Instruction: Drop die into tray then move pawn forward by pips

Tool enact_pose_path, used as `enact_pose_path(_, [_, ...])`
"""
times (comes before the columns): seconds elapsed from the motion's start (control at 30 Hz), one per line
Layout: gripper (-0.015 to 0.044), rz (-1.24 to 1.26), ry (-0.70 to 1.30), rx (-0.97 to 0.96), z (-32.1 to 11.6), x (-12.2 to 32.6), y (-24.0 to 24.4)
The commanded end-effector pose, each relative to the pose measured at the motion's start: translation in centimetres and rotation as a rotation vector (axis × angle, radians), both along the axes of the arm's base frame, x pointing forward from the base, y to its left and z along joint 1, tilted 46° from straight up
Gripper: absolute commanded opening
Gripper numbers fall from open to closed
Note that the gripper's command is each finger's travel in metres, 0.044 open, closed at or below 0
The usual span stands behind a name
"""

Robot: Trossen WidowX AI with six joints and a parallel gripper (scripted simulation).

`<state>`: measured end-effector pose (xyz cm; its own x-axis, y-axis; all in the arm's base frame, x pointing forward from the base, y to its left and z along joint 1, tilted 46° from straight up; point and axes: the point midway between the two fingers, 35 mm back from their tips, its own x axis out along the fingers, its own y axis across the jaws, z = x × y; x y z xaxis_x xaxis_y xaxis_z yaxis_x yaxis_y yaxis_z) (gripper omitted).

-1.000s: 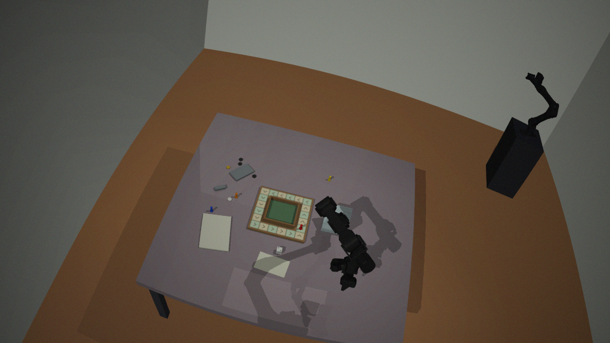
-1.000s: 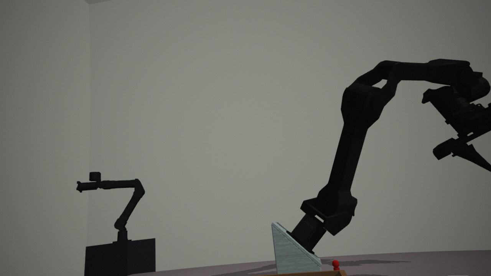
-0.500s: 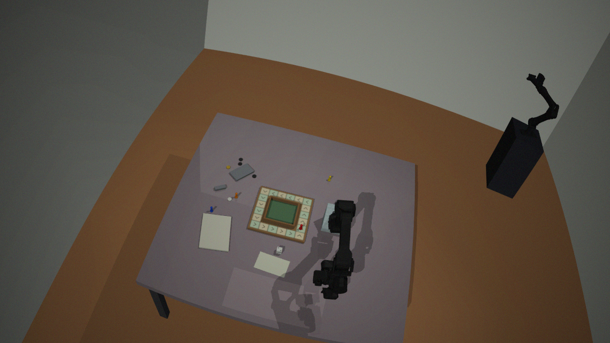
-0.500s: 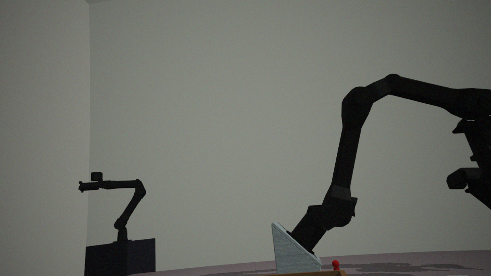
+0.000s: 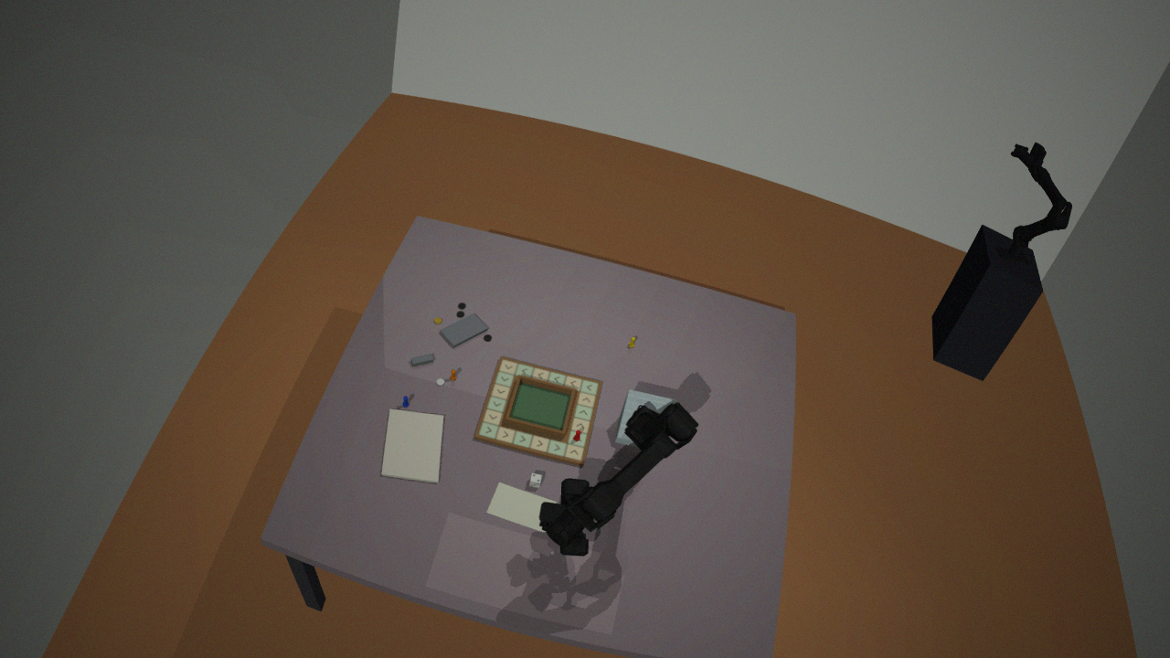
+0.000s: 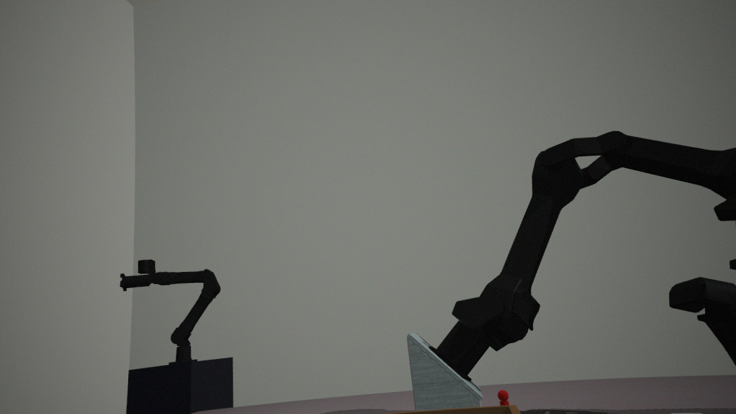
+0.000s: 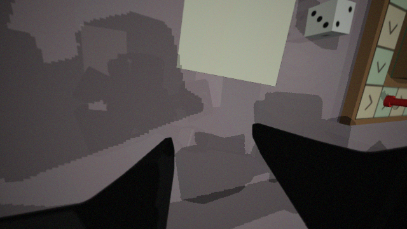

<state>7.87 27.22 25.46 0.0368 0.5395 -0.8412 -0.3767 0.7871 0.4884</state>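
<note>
White die (image 5: 536, 480) (image 7: 329, 20) on bench (image 5: 695, 327), just outside board (image 5: 530, 460) (image 7: 349, 109), beside its frame. Red pawn (image 5: 577, 436) (image 6: 503, 396) (image 7: 394, 101) on board. Black claw (image 7: 212, 136) parted, holding nothing, apparently above bench near board. Step 1, reaching die, seemingly in hand. Next: shift over die, lower, pinch.

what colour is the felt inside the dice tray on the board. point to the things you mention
Dark green inside the dice tray (image 5: 577, 393); it shows best in the top view.
</note>
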Motion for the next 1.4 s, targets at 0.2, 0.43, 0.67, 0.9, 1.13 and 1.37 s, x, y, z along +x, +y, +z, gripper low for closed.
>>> enact_pose_path(0.2, [0.0275, -0.015, 0.148, 0.008, -4.7, 7.8, -3.1])
enact_pose_path(0.43, [0.0275, -0.021, 0.173, 0.052, -6.9, 10.9, -5.9])
enact_pose_path(0.67, [0.0275, -0.030, 0.257, 0.201, -7.9, 12.3, -8.2])
enact_pose_path(0.9, [0.0275, -0.031, 0.259, 0.206, -8.3, 12.3, -8.0])
enact_pose_path(1.13, [0.0275, -0.031, 0.258, 0.206, -9.1, 12.1, -7.1])
enact_pose_path(1.37, [0.0275, -0.031, 0.258, 0.206, -9.9, 12.0, -6.3])
